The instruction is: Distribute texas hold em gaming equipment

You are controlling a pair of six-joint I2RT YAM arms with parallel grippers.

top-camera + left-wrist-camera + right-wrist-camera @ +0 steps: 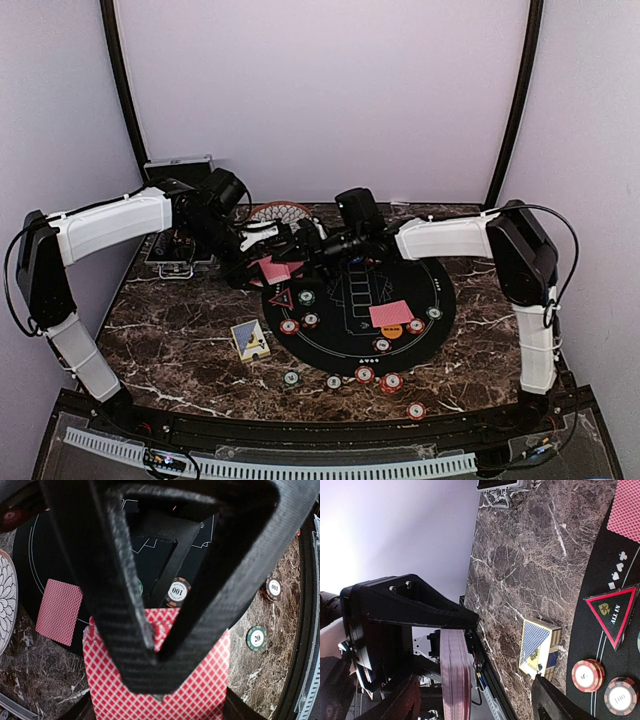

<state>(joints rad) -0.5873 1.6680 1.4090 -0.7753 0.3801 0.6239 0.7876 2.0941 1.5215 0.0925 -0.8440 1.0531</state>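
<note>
My left gripper (262,262) is shut on a deck of red-backed cards (273,269), held above the far left rim of the black round mat (440,290). In the left wrist view the deck (200,690) fills the bottom, and one right finger (120,605) lies over its top card. My right gripper (300,250) is open. In its wrist view the deck (455,675) stands edge-on between its spread fingers. Red cards (390,313) and an orange button (392,332) lie on the mat. A red triangle marker (282,298) and several chips (289,326) lie there too.
A blue card box (250,340) lies left of the mat. More chips (365,374) sit along the near table edge. The patterned bowl (280,213) and silver-edged case (180,215) stand at the back left, behind the arms.
</note>
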